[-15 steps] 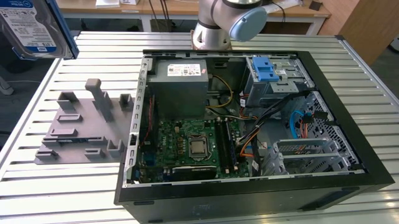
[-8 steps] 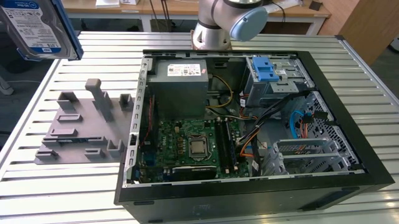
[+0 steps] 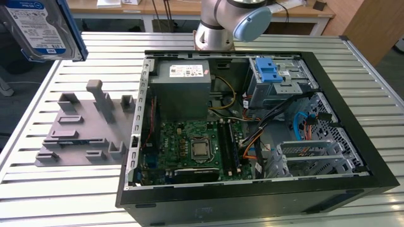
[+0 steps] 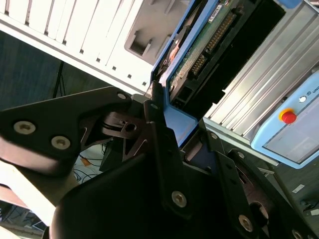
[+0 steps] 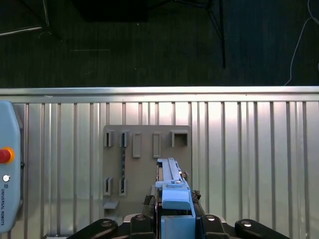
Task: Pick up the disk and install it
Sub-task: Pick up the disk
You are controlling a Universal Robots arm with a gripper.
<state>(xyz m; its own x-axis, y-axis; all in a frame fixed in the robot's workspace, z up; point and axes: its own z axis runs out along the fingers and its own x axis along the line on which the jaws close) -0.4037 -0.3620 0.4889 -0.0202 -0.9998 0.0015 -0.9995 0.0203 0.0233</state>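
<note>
I see fixture plate on slatted table, at exterior view's left of open computer case; arm base behind case; in first wrist view, disk hangs above plate.

The exterior view looks obliquely down at the computer case. Both wrist views sit close behind my gripper, the first wrist view facing straight down. All 3 views share the grey fixture

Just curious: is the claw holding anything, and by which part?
Yes: the gripper grips the disk by one end of its blue plastic carrier.
</note>
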